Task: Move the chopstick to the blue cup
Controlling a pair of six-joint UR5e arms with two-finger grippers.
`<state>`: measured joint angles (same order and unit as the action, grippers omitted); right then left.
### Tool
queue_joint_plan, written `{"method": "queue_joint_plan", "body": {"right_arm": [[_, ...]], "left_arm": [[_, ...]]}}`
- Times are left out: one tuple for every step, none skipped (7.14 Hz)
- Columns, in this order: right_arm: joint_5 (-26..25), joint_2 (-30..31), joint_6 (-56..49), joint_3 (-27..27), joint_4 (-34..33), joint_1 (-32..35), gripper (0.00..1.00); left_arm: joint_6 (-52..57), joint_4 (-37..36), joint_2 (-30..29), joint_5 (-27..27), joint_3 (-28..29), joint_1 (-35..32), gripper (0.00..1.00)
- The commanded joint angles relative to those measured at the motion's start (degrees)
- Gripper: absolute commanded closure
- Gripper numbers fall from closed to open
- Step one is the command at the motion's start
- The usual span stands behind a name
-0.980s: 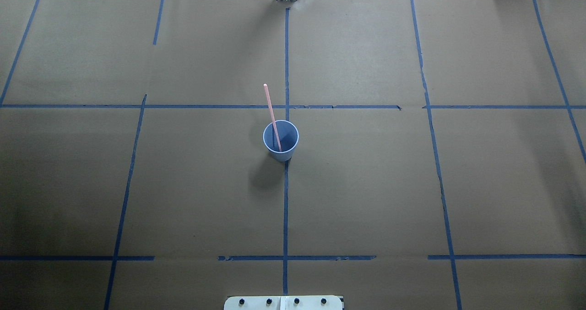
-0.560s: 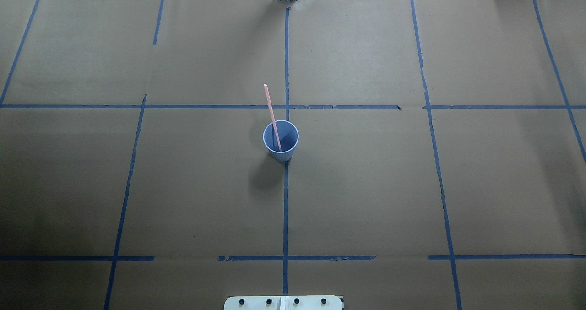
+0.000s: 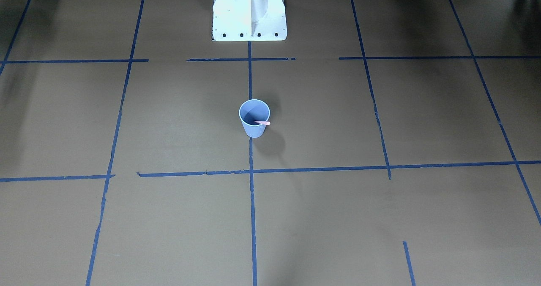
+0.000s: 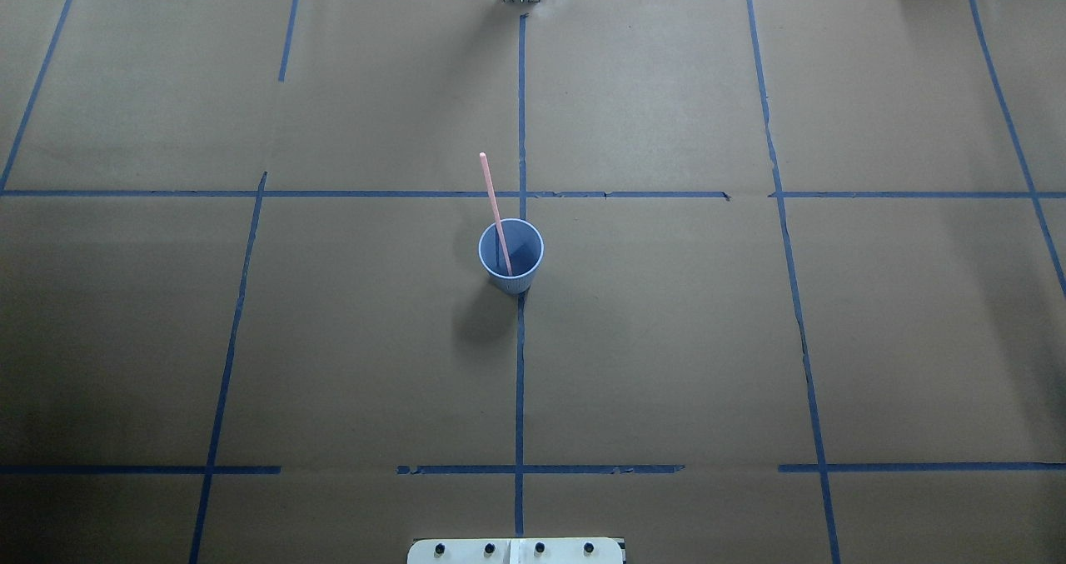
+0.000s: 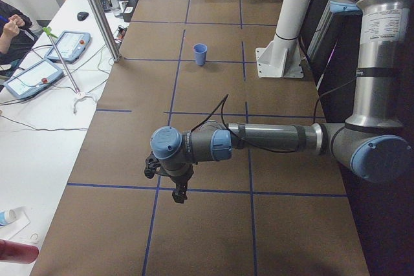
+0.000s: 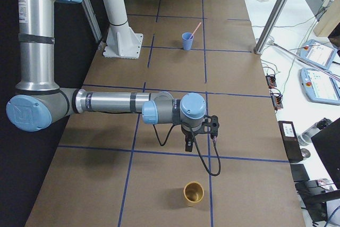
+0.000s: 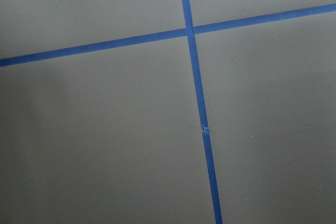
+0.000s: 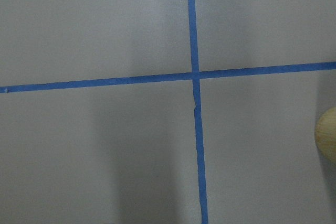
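Observation:
The blue cup [image 4: 510, 257] stands upright at the middle of the table, also seen in the front view [image 3: 254, 127] and both side views [image 5: 200, 53] [image 6: 187, 41]. One pink chopstick [image 4: 492, 193] stands in it, leaning on the far rim and sticking well above it; its tip shows in the front view [image 3: 264, 123]. My left gripper [image 5: 179, 195] hangs over the table's left end, far from the cup. My right gripper [image 6: 188, 145] hangs over the right end. Each shows only in a side view, and both are open. The left wrist view shows bare paper and tape.
Brown paper with blue tape lines covers the table [image 4: 666, 339]. A tan cup [image 6: 193, 193] stands near the right end, below my right gripper; its edge shows in the right wrist view [image 8: 328, 136]. The robot's white base [image 3: 249, 20] is at the near middle edge.

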<state>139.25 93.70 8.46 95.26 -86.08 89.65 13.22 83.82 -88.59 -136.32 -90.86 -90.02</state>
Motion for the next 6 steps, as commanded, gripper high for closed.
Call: {"method": "queue_joint_plan", "body": {"right_arm": [[0.0, -0.3, 0.0, -0.1, 0.3, 0.0, 0.0], [0.0, -0.4, 0.0, 0.1, 0.4, 0.0, 0.0], [0.0, -0.4, 0.2, 0.1, 0.4, 0.0, 0.0], [-0.1, -0.4, 0.3, 0.1, 0.4, 0.0, 0.0], [-0.1, -0.4, 0.3, 0.1, 0.4, 0.0, 0.0], [-0.1, -0.3, 0.3, 0.1, 0.4, 0.0, 0.0]], "left_arm": [[-2.3, 0.6, 0.3, -0.6, 1.0, -0.2, 0.0], [-4.1, 0.7, 0.2, -0.6, 1.0, -0.2, 0.0], [-4.2, 0.8, -0.2, -0.4, 1.3, -0.2, 0.0], [-4.3, 1.1, -0.1, -0.4, 1.3, -0.2, 0.0], [-4.3, 1.2, -0.2, -0.4, 1.2, -0.2, 0.0], [-4.6, 2.2, -0.1, -0.4, 1.3, -0.2, 0.0]]}}
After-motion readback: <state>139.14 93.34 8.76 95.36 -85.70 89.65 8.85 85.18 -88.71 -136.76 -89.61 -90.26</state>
